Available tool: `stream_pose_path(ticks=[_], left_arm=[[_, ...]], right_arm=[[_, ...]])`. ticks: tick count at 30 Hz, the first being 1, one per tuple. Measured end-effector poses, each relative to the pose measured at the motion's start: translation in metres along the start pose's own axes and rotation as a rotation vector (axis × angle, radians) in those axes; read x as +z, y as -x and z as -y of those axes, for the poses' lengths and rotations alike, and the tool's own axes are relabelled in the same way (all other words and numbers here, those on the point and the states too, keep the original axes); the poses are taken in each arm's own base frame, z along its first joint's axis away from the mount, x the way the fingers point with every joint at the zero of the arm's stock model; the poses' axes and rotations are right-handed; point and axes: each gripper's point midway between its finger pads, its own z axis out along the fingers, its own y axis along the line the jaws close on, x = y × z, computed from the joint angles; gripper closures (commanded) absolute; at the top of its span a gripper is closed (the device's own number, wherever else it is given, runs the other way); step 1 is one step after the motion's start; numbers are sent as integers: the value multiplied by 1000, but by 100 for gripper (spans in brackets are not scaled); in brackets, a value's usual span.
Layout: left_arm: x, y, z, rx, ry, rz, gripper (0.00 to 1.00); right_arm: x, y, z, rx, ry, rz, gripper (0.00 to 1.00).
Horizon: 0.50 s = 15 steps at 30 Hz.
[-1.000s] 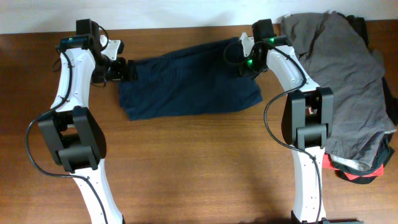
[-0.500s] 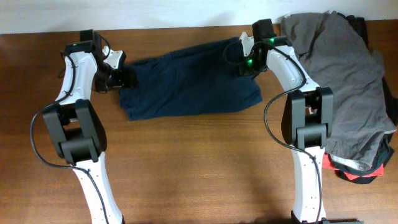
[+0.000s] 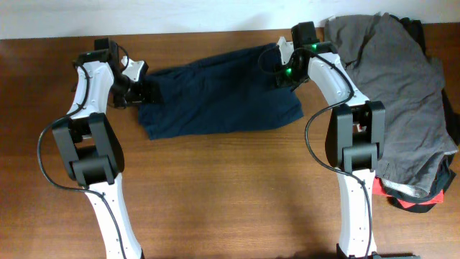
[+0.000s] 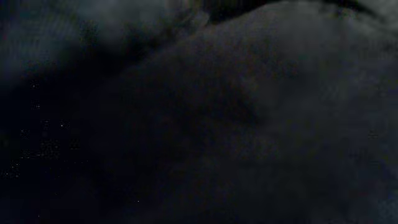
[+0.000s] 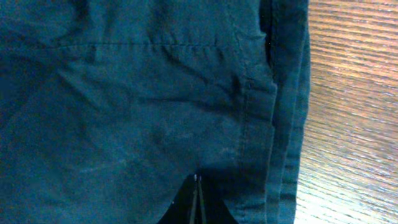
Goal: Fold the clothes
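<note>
The dark navy shorts (image 3: 219, 93) lie flat across the back middle of the table, in a wide, slightly tilted rectangle. My left gripper (image 3: 142, 90) is at their left edge. The left wrist view shows only dark fabric (image 4: 249, 124) pressed close, with the fingers hidden. My right gripper (image 3: 277, 74) is at the shorts' upper right corner. In the right wrist view its fingertips (image 5: 198, 180) are pressed together on the navy cloth (image 5: 124, 112), beside a stitched hem.
A grey garment (image 3: 402, 79) lies spread at the back right, reaching down the right side. A red-and-black item (image 3: 410, 201) pokes out under its lower end. The brown wooden table (image 3: 230, 194) also shows right of the hem (image 5: 348, 93).
My left arm has shifted, and its gripper has moved slightly down and right along the shorts' left edge. My right arm and the shorts have stayed in place.
</note>
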Motion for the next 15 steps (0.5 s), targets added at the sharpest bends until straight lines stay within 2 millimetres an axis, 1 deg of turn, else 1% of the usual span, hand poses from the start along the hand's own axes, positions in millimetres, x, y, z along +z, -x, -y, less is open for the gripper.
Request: stream_pose_path(ticks=[1,3,4,6,8,9,11,13,15], left_arm=[[1,1,1,1,-9,4,11],[2,3,5,4,-39,13,22],[3,4,6,6,-49,17,25],[6,6,15,5,-121,27,33],[10,7,25,1,-186,32,47],[13,7,30,-2,-223,31,75],[20,6,43,-5,-300,23,98],[31,2,53,-9,-351,3,99],[34,1,63,-9,-395,-5,99]], right_arm=[[0,0,0,-1,-1,1,96],[0,1,0,-1,-2,4,96],[0,2,0,-2,-2,7,96],[0,3,0,-5,-2,14,96],[0,5,0,-7,-2,22,96],[0,6,1,-7,-3,22,96],[0,6,1,-7,-3,22,96],[0,5,0,-5,-3,19,96],[0,3,0,-4,-2,11,96]])
